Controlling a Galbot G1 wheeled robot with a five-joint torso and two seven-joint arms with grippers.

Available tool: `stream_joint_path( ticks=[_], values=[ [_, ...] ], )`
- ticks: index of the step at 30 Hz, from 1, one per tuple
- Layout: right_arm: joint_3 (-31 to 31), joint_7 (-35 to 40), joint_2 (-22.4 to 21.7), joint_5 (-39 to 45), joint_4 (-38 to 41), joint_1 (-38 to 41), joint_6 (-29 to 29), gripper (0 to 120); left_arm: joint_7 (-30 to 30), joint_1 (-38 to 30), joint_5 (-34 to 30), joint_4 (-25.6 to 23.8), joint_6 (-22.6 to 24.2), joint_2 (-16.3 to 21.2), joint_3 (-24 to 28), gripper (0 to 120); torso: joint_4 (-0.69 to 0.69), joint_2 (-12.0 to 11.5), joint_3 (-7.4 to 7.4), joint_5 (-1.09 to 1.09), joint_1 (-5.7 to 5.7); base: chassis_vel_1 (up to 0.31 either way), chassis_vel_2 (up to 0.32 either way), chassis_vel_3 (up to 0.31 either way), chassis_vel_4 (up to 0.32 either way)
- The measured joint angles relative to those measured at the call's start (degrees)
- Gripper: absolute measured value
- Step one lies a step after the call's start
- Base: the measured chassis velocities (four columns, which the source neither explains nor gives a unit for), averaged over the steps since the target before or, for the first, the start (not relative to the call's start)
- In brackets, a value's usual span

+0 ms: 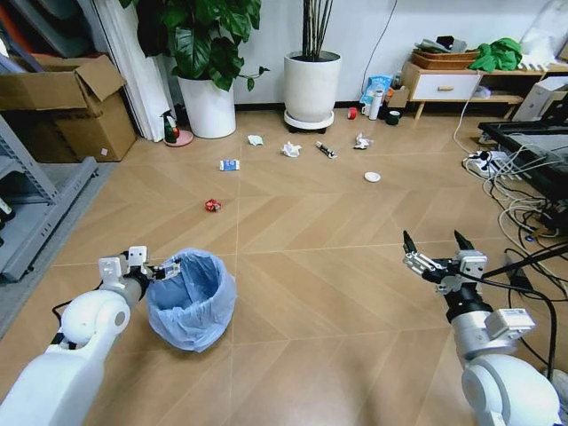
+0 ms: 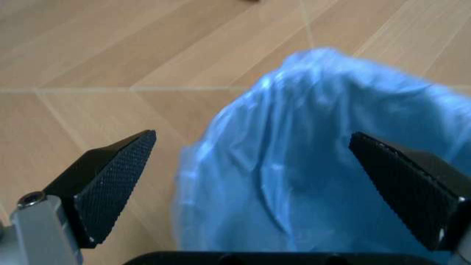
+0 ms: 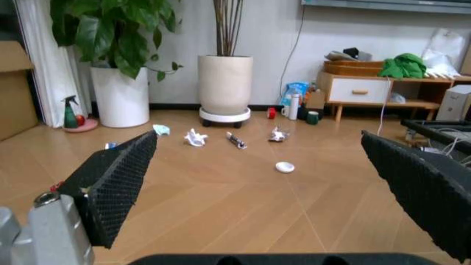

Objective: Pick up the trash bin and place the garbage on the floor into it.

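While straddling nothing yet, left end effector spread wide just beside round bin lined with crinkly light-blue bag, rim ahead; right end effector wide, well apart.

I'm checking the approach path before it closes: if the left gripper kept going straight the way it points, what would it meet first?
Most likely the trash bin: the open left gripper faces its blue-bagged rim directly, nothing between, though the remaining gap is unclear.

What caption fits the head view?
Left gripper open at the trash bin; garbage scattered ahead.
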Motion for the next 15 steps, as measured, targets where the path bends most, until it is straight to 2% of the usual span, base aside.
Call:
stream_joint_path(
  ticks=[15],
  values=[
    [0.16,0.01,0.16,-0.47,0.0,-0.61,0.46,100,3.9,-3.35,-0.26,9.35,1.64,0.58,1.71,100,0.01,0.0,-0.01,0.01,0.0,0.0,0.0,0.0,0.0]
  ],
)
